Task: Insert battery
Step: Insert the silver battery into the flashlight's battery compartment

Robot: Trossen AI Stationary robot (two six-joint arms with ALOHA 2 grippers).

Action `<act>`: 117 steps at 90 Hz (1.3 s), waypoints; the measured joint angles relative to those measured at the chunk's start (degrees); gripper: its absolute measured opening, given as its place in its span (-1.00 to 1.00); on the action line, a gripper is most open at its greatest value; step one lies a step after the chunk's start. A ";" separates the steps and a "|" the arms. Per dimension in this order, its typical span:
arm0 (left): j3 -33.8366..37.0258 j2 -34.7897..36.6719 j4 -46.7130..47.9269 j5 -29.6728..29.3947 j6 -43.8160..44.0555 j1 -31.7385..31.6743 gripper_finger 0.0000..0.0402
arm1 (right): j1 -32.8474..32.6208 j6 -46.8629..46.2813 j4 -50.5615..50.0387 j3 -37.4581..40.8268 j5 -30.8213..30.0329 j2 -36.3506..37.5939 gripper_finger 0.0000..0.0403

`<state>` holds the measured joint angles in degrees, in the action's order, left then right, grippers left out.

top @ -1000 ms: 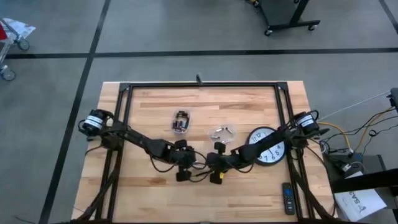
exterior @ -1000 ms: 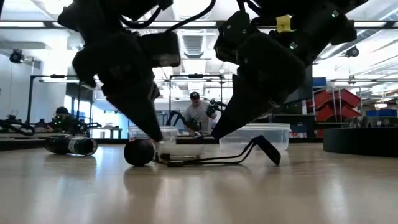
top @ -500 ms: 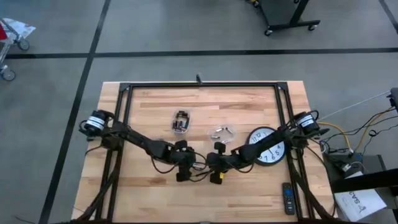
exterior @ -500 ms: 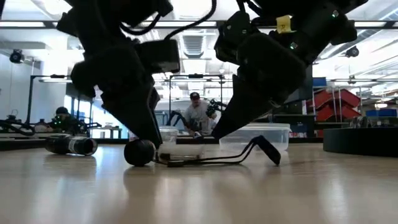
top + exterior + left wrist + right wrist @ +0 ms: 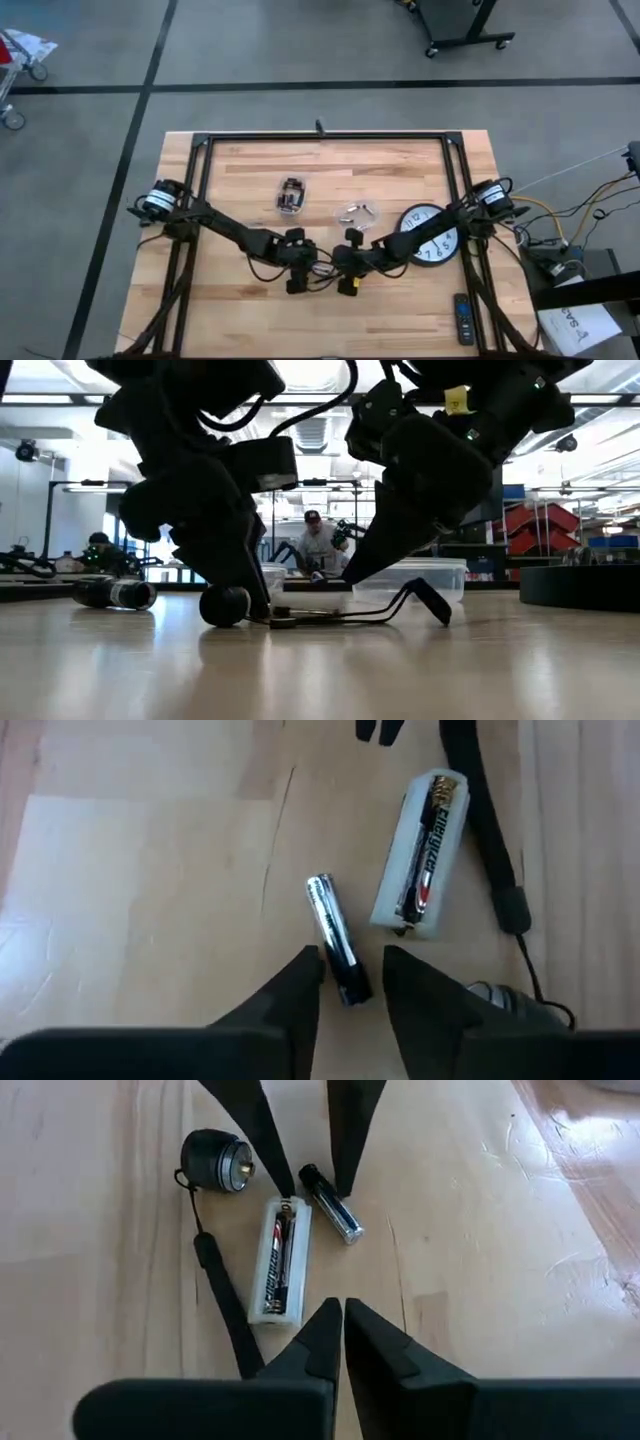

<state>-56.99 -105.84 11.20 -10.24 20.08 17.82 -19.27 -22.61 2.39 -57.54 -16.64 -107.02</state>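
Note:
On the wood table lies a white battery holder [image 5: 422,855] with one battery in it. A loose black and silver battery [image 5: 332,935] lies beside it. My left gripper [image 5: 350,960] is open and low over the table, one finger on either side of the loose battery's near end; I see no touch. My right gripper [image 5: 342,1308] is shut, its tips just off the holder's [image 5: 280,1260] opposite end and apart from it. A black round cap [image 5: 217,1162] with a black strap [image 5: 225,1300] lies by the holder.
Behind the grippers, a clear box with small parts [image 5: 290,197] and a clear plastic tub lie toward the far edge. A black wall clock [image 5: 432,237] lies at the right and a remote [image 5: 462,318] at the near right corner. A black frame [image 5: 320,137] rings the table.
My left gripper has come down and a little toward the table's right, so that its fingers now stand around the loose battery's end. The holder has moved and now lies lower; my right gripper has kept still.

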 joint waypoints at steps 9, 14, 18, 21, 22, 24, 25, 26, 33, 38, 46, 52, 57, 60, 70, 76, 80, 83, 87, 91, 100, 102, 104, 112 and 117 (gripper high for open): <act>-0.10 -0.04 0.63 0.11 1.03 0.02 -0.63 | 0.00 0.02 -0.02 0.07 0.02 0.00 -1.00; -0.11 -0.02 1.32 0.17 1.66 0.02 -0.68 | 0.00 0.02 0.02 0.07 0.02 -0.02 -1.00; -0.22 -0.02 2.07 0.33 1.98 0.00 -0.73 | 0.00 0.02 0.00 0.07 0.02 0.00 -1.00; -0.22 -0.02 2.50 0.35 2.14 0.00 -0.78 | 0.00 0.02 0.00 0.07 0.02 0.00 -1.00; -0.22 -0.02 2.61 0.35 2.17 0.00 -0.80 | 0.00 0.02 -0.01 0.07 0.02 0.00 -1.00; -0.22 -0.02 2.91 0.35 2.38 0.00 -0.84 | 0.00 0.02 0.00 0.07 0.02 0.00 -1.00; -0.22 -0.02 3.01 0.34 2.42 0.00 -0.86 | 0.00 0.02 0.01 0.07 0.02 0.00 -1.00; -0.22 -0.02 3.14 0.32 2.45 0.00 -0.89 | 0.00 0.02 0.02 0.07 0.02 0.00 -1.00; -0.17 -0.02 3.87 0.31 2.56 -0.07 -0.95 | 0.00 0.04 -0.03 0.07 0.02 0.00 -1.00; -0.13 -0.04 4.04 0.28 2.62 -0.09 -0.95 | 0.00 0.20 -0.30 0.07 0.02 0.00 -1.00; -0.13 0.02 4.57 0.10 2.35 -0.09 -0.97 | -0.02 0.74 -1.42 0.07 0.02 0.02 -1.00; -0.06 0.84 5.49 -0.13 1.25 -0.09 -0.98 | -0.22 0.75 -2.65 0.07 0.02 0.29 -1.00; 0.12 1.80 6.16 -0.34 0.45 -0.07 -0.99 | -0.52 0.73 -2.64 0.07 0.00 0.37 -1.00; 0.18 2.54 6.53 -0.62 0.01 0.03 -0.99 | -0.80 0.68 -2.62 0.07 0.02 0.37 -1.00; 0.25 5.15 8.39 -1.02 -2.28 0.31 -0.99 | -1.81 -0.41 -2.65 0.07 0.07 0.36 -1.00; -0.17 6.45 7.32 -1.35 -4.10 0.63 -0.99 | -2.33 -1.67 -2.54 0.07 0.09 0.35 -1.00; -0.47 6.59 6.64 -1.41 -5.37 0.90 -0.99 | -2.63 -2.54 -2.52 0.07 0.09 0.33 -1.00; -0.65 6.55 6.28 -1.40 -6.27 1.21 -0.99 | -2.82 -3.16 -2.33 0.07 0.06 0.15 -1.00; -0.84 6.16 6.14 -1.35 -7.31 1.60 -1.00 | -3.06 -3.59 -2.05 0.07 0.07 -0.09 -1.00; -1.36 5.76 5.46 -1.33 -8.08 1.86 -1.00 | -3.25 -3.90 -1.77 0.07 0.07 -0.57 -1.00; -2.96 5.36 5.07 -1.22 -8.39 2.01 -1.00 | -3.52 -5.23 -1.16 0.06 0.08 -1.86 -1.00; -3.26 5.21 4.96 -1.22 -8.36 2.00 -1.00 | -3.55 -5.71 -0.85 0.04 0.08 -2.32 -1.00; -3.58 4.99 4.92 -1.25 -8.29 1.99 -1.00 | -3.60 -6.18 -0.77 0.04 0.13 -2.70 -1.00; -4.46 4.57 5.41 -1.12 -8.26 1.94 -1.00 | -3.95 -7.32 0.18 -0.04 -0.29 -4.19 -1.00; -5.05 4.50 5.31 -0.90 -8.24 1.94 -1.00 | -4.33 -7.57 0.60 -0.13 -0.79 -4.52 -1.00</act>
<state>-62.04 -101.35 16.51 -11.14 11.84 19.77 -23.60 -30.19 2.99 -57.67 -17.43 -111.54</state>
